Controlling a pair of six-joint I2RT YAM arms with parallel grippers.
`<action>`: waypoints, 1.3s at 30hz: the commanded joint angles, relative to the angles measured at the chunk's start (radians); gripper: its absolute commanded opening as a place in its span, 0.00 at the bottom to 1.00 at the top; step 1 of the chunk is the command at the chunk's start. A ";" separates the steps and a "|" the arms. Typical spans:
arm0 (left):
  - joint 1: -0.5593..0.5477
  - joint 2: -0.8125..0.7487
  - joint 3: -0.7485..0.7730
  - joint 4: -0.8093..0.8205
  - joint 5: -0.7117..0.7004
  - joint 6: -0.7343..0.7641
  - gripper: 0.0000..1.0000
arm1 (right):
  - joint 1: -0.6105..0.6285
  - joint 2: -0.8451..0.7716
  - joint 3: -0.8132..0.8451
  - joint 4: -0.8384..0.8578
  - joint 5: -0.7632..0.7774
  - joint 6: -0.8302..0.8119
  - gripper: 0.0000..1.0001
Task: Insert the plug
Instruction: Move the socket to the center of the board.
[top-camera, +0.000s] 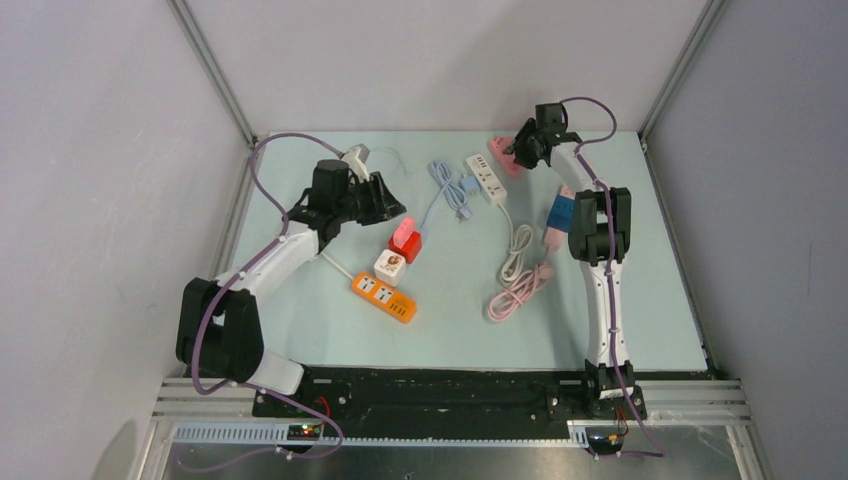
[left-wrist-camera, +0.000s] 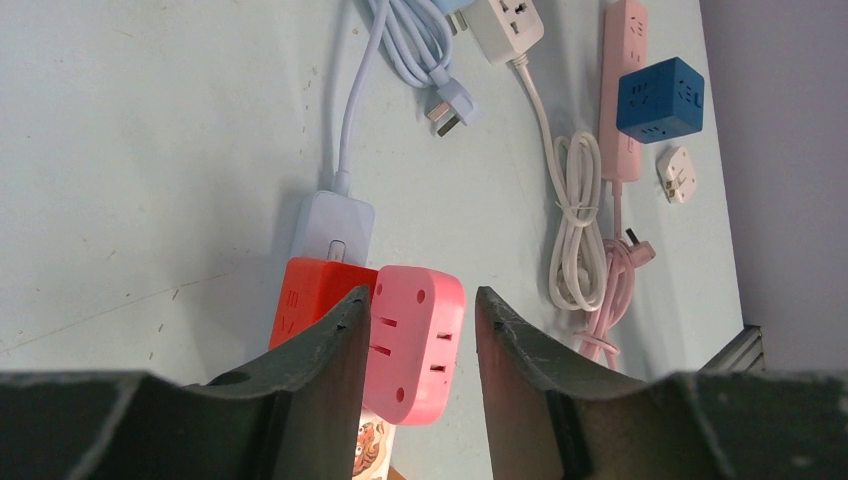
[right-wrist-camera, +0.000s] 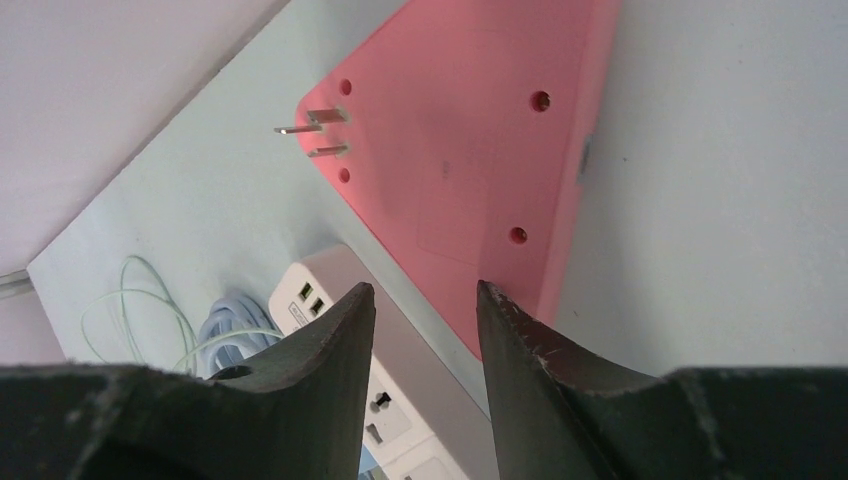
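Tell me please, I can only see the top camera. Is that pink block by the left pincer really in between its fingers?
Observer: No. In the left wrist view the pink adapter sits beyond the left pincer's fingertips, with its socket holes facing the camera. It isn't squeezed.
Operator: What does the right pincer see?
Observer: Its wrist view shows a flat face of the pink strip with small round holes, and three metal prongs sticking out at its corner.
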 joint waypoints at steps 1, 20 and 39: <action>0.002 0.010 0.045 0.005 0.007 0.024 0.47 | 0.003 -0.029 -0.031 -0.158 0.053 -0.016 0.47; 0.003 0.006 0.019 0.005 -0.001 0.026 0.47 | 0.014 0.016 -0.042 -0.190 0.000 -0.046 0.33; 0.003 0.007 0.010 0.006 -0.005 0.022 0.46 | -0.003 -0.116 -0.077 -0.457 0.257 -0.092 0.36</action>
